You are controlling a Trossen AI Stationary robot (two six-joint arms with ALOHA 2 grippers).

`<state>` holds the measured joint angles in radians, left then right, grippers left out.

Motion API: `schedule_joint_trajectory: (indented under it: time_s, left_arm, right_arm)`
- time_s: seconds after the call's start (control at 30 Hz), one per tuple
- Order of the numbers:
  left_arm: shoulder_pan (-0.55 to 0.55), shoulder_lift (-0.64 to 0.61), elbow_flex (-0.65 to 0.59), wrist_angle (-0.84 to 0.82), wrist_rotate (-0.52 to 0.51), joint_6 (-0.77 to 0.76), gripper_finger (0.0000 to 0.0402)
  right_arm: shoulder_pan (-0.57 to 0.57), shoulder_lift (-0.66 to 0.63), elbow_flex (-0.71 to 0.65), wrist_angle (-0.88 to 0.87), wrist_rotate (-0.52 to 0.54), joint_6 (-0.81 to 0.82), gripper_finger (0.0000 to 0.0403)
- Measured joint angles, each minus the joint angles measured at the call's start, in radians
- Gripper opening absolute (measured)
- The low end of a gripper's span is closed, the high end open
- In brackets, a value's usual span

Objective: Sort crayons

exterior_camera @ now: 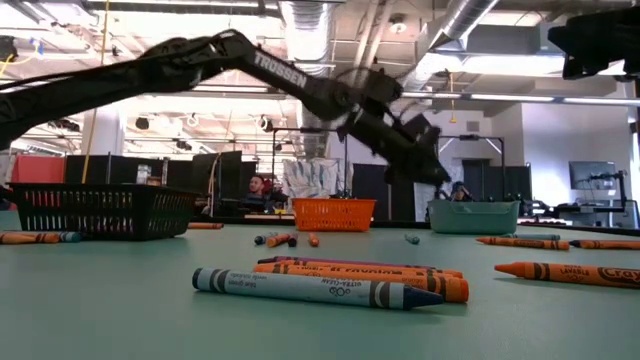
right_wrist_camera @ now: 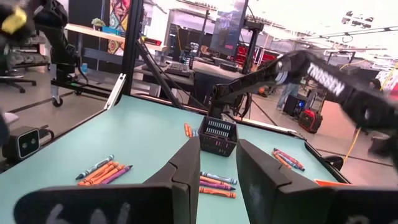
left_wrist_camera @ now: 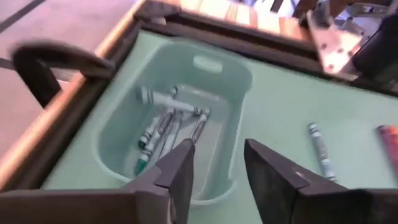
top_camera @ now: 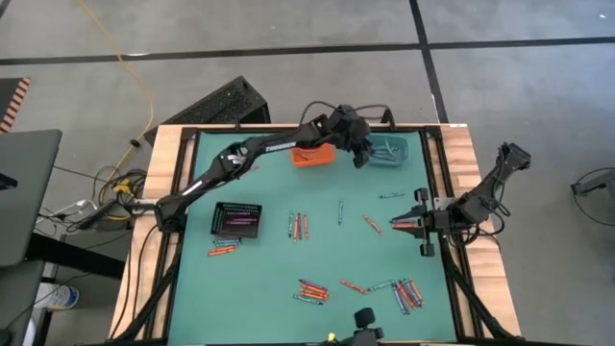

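- The crayons (top_camera: 309, 288) lay scattered over the green table (top_camera: 269, 298): a cluster near the front edge, a few loose ones mid-table, some beside the black bin (top_camera: 236, 217), and several blue-green ones already lying in the teal bin (left_wrist_camera: 233, 93).
- The left gripper (left_wrist_camera: 217, 171) hung just above the teal bin's near wall, beside the orange bin (top_camera: 313, 154); its fingers stood apart with nothing between them.
- The binned crayons lay just ahead of and below those fingers, their long axes roughly in line with the wrist's forward view.
- The right gripper (right_wrist_camera: 217, 168) waited at the table's right edge, fingers narrowly parted and empty.
- The loose teal crayon (top_camera: 391, 196) lay nearer the right arm, I judged.
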<state>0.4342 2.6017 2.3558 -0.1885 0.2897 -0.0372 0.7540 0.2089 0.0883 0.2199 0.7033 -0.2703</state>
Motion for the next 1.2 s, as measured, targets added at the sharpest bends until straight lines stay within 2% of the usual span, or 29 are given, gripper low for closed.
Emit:
schedule_joint_trajectory:
  time_s: [0.17, 0.37, 0.53, 0.7, 0.9, 1.03, 1.2]
  left_arm:
    - [0.013, -0.162, 0.002, -0.231, -0.012, 0.029, 0.0141]
    - [-0.011, -0.317, -0.002, -0.71, -0.057, 0.127, 0.0139]
    - [-0.107, -0.362, -0.002, -1.055, -0.074, 0.172, 0.0139]
    - [-0.287, -0.362, -0.003, -1.218, -0.126, 0.176, 0.0138]
    - [-0.549, -0.362, -0.006, -1.221, -0.204, 0.173, 0.0138]
    - [-0.704, -0.362, -0.086, -1.069, -0.278, 0.118, 0.0138]
    - [-0.826, -0.36, -0.286, -0.76, -0.33, 0.053, 0.0138]
  right_arm:
    - [0.0, 0.0, 0.0, -0.002, 0.0, 0.0, 0.0107]
    - [0.001, 0.0, 0.0, -0.008, -0.001, 0.065, 0.0107]
    - [0.001, 0.002, 0.0, -0.036, -0.001, 0.199, 0.0107]
    - [0.0, 0.002, 0.0, -0.03, 0.0, 0.192, 0.0107]
    - [0.0, 0.002, 0.0, -0.026, 0.0, 0.193, 0.0107]
    - [0.0, 0.002, 0.0, -0.026, 0.0, 0.192, 0.0107]
    - [0.0, 0.002, 0.0, -0.024, 0.0, 0.192, 0.0107]
